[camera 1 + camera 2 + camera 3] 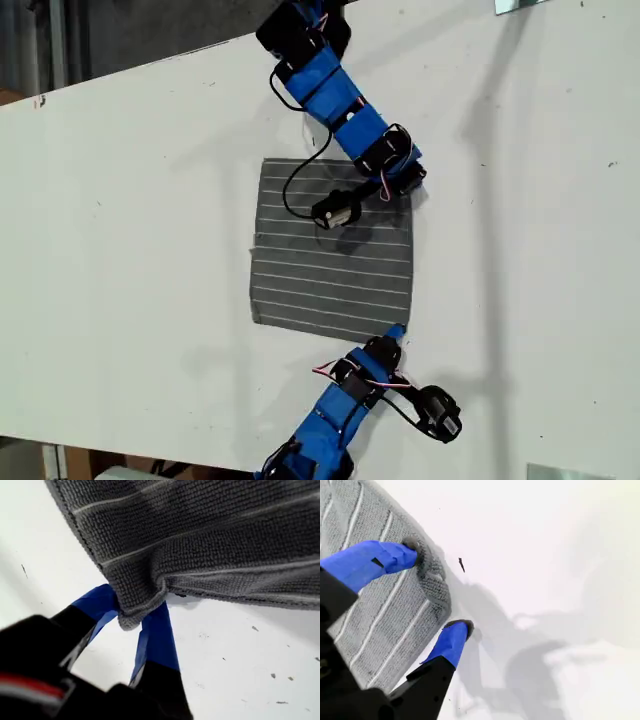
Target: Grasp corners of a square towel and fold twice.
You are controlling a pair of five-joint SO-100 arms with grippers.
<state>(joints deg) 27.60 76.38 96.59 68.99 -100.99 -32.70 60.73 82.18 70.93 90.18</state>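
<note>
The dark grey striped towel (330, 270) lies flat on the white table (130, 250). My first gripper (395, 333) comes in from the exterior view's top edge. It is shut on the towel's far right corner, and the cloth bunches up between the blue fingers (156, 635). My second gripper (408, 185) reaches up from the exterior view's bottom and stands open at the towel's near right corner. One of its fingers (375, 560) rests on the cloth and the other finger (451, 642) is on the table just past the edge.
The towel's two corners at the exterior view's left lie flat and untouched. The first arm's camera and black cable (335, 210) hang over the upper part of the towel. Bare white table surrounds the cloth, and the table edge runs along the exterior view's top left.
</note>
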